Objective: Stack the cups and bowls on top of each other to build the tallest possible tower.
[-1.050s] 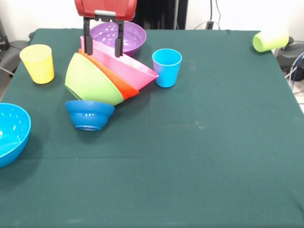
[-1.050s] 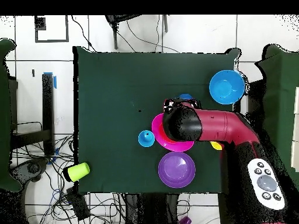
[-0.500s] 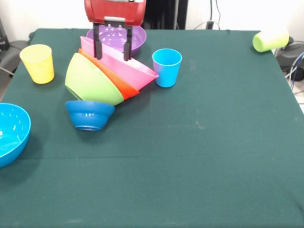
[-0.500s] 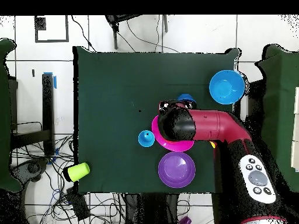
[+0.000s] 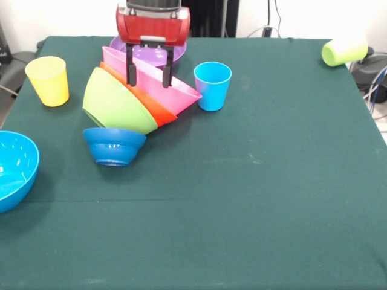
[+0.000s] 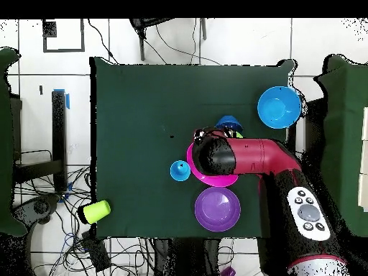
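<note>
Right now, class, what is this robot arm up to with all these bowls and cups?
The gripper hangs open over the pink bowl, the top of a tilted tower of pink, orange-red, lime green and dark blue bowls. The purple bowl, light blue bowl and three cups stand apart, unstacked; the lime green cup lies on its side.

No text, label, brand, number or sign can be read in either view; nothing is printed on the bowls, the cups or the green surface, and the marks on the arm's grey panel (image 6: 308, 218) are too small to be made out
</note>
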